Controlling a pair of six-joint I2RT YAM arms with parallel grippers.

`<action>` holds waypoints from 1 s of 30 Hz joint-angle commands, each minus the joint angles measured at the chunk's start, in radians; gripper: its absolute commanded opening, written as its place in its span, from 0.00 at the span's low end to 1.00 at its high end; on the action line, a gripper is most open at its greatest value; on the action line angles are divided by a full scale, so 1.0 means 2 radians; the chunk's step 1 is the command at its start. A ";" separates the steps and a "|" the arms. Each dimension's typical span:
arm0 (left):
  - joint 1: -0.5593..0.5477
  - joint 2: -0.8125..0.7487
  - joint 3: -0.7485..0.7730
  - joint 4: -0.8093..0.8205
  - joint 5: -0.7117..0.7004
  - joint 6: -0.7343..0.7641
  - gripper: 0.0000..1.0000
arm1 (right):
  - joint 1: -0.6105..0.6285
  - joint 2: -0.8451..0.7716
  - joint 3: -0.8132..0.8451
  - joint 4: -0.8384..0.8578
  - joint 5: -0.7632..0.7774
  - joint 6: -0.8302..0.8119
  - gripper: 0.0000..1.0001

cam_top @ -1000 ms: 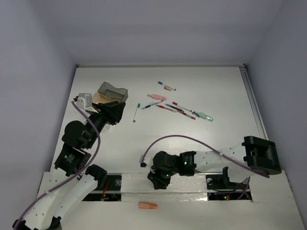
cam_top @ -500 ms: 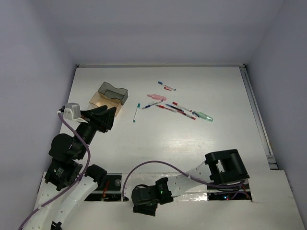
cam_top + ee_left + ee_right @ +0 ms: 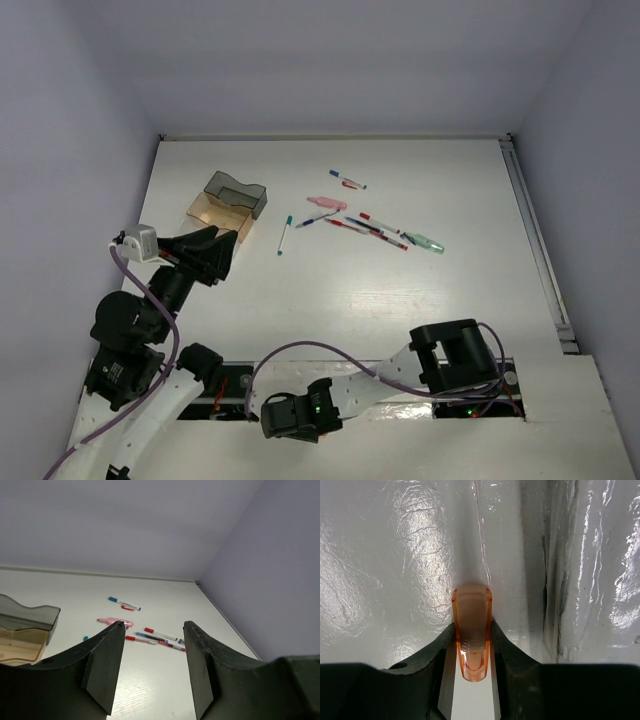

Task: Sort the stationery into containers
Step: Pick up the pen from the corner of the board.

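Several pens lie on the white table: a teal-capped pen (image 3: pixel 283 236), a blue-capped pen (image 3: pixel 348 180), a pink marker (image 3: pixel 326 203), a cluster of red and blue pens (image 3: pixel 370 228) and a teal marker (image 3: pixel 425 241). A smoky grey tray (image 3: pixel 236 192) and a tan clear tray (image 3: pixel 212 212) stand at the back left. My left gripper (image 3: pixel 224 250) is open and empty, held above the table just in front of the trays; its wrist view (image 3: pixel 152 625) looks toward the pens (image 3: pixel 160 635). My right gripper (image 3: pixel 293 418) is low on the front ledge, its jaws against both sides of an orange eraser-like piece (image 3: pixel 471 635).
The front ledge (image 3: pixel 380 555) is shiny white with a dark seam (image 3: pixel 555 580) to the right of the orange piece. Purple cables (image 3: pixel 340 350) loop over the arms. The walls meet the table at the back and on the right (image 3: pixel 530 220).
My right arm folded back from the table's near middle to the front ledge and closed around the orange piece. My left gripper drew back left, away from the trays.
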 commanded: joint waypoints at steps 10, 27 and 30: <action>0.002 -0.002 0.029 0.013 0.000 0.013 0.49 | 0.017 -0.091 0.040 -0.042 0.135 -0.003 0.09; 0.002 -0.035 0.046 0.005 -0.117 0.044 0.99 | -0.236 -0.103 0.122 0.301 0.036 -0.131 0.04; 0.002 -0.041 0.032 0.016 -0.137 0.049 0.99 | -0.270 -0.050 0.172 0.334 0.007 -0.134 0.04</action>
